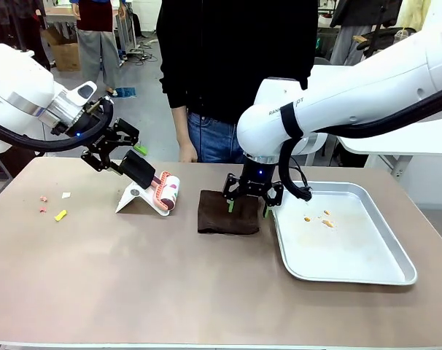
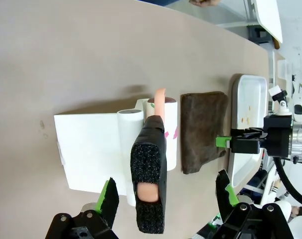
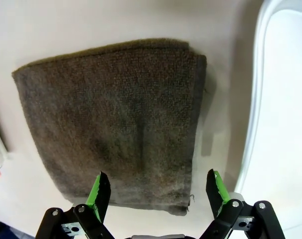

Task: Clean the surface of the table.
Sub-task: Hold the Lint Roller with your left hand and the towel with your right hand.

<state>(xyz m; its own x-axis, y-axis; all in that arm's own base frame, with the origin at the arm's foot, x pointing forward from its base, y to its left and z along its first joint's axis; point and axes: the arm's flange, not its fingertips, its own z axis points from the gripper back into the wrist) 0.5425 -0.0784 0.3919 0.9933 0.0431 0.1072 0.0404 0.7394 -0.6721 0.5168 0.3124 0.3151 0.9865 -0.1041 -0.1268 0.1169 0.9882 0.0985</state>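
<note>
Left hand [image 2: 167, 191] tilts down, spread around the roller handle [image 2: 148, 184]; right hand [image 1: 248, 208] hangs open over the cloth [image 1: 222, 223]

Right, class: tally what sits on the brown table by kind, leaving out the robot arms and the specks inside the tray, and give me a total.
Lint roller: 1
White stand: 1
Brown cloth: 1
Silver tray: 1
Loose scraps: 4 (2 pink, 1 white, 1 yellow)
Total: 8
</note>
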